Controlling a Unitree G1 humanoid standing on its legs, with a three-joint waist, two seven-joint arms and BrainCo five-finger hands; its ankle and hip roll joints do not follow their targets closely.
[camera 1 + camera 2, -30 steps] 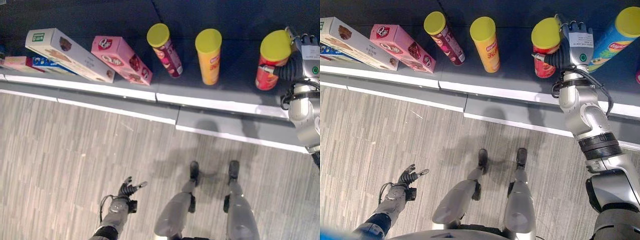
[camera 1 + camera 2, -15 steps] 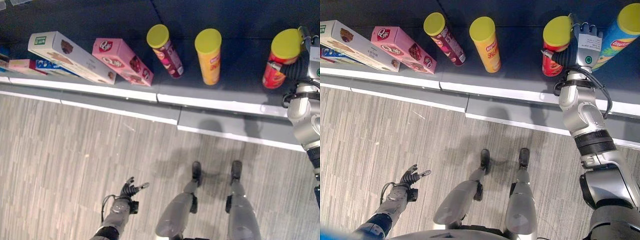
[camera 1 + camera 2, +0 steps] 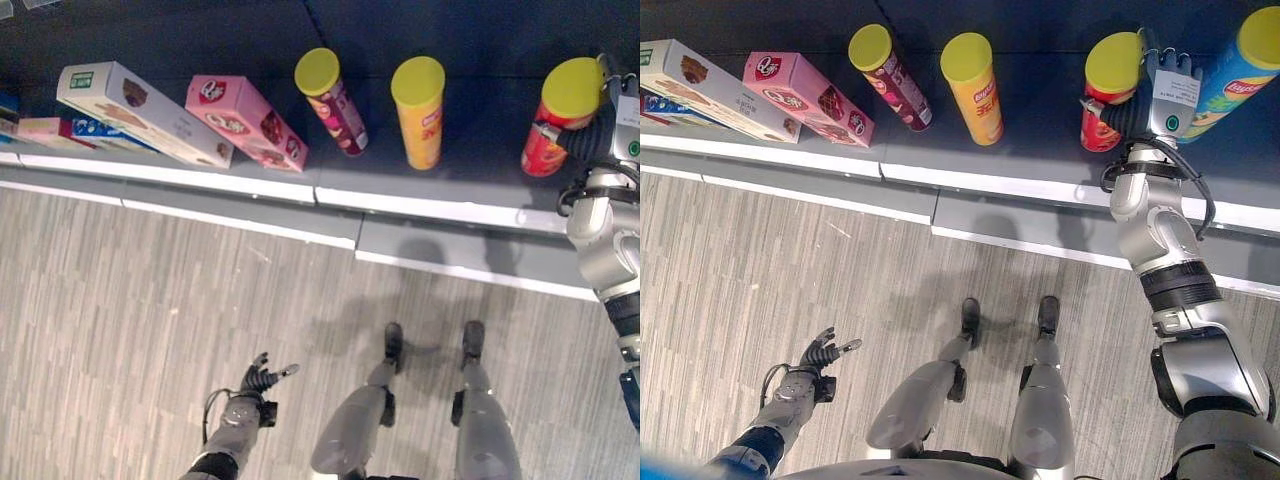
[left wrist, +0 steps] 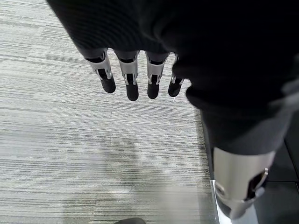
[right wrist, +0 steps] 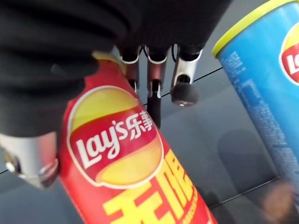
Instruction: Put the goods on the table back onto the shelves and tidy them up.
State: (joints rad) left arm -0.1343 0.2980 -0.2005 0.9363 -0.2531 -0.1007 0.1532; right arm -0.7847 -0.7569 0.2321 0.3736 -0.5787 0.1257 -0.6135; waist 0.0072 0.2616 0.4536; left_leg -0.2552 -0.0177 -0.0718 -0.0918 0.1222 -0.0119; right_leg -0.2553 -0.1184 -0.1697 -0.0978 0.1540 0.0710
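Currently, a red chip can [image 3: 1106,90] is gripped by the right hand [image 3: 1160,95] on the dark shelf [image 3: 1040,130].
Fingers [image 5: 154,88] and thumb are curled round the can, which is held tilted; a blue can [image 3: 1230,65] is seen just beside the hand, orange [image 3: 973,88] and maroon [image 3: 890,75] cans and a pink box [image 3: 805,98] farther off. The left hand [image 3: 820,355] is hung low over grey striped flooring [image 3: 790,270], fingers loosely spread and nothing held.
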